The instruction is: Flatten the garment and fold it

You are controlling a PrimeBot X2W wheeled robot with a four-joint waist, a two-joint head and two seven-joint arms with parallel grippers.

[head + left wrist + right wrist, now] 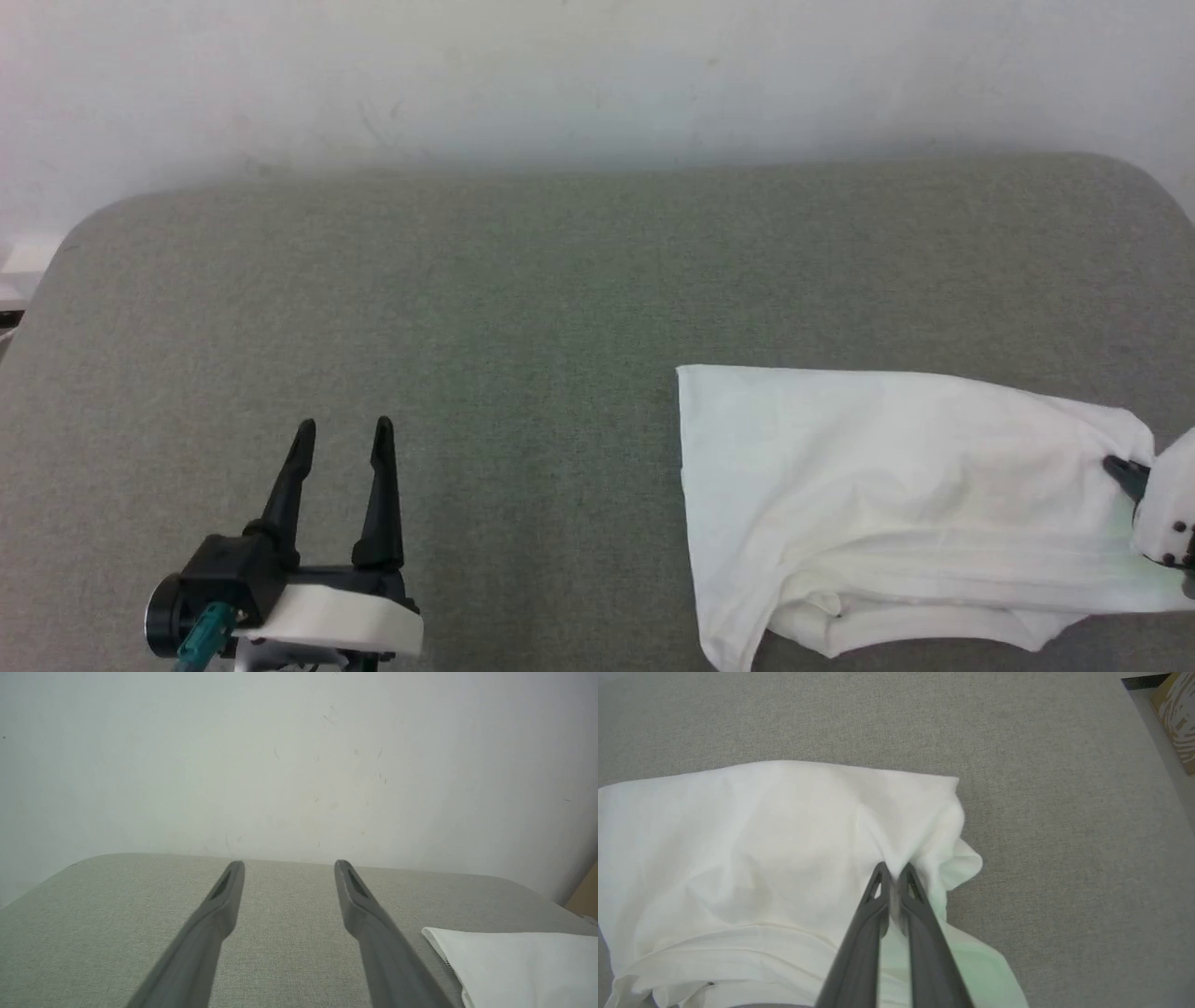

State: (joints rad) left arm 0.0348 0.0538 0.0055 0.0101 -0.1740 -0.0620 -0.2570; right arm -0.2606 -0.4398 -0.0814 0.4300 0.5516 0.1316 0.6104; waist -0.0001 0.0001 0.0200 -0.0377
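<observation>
Flattening step: grasps the shirt [887,467] with the right gripper [893,870], left gripper [344,427] spread and idle; next probably needs an outward pull.

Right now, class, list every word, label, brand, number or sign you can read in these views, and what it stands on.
No text is readable anywhere.
On the garment: no print shows; a tiny dark mark at its edge is too small to read.
On the tan box: pale squiggles, no legible letters.
</observation>
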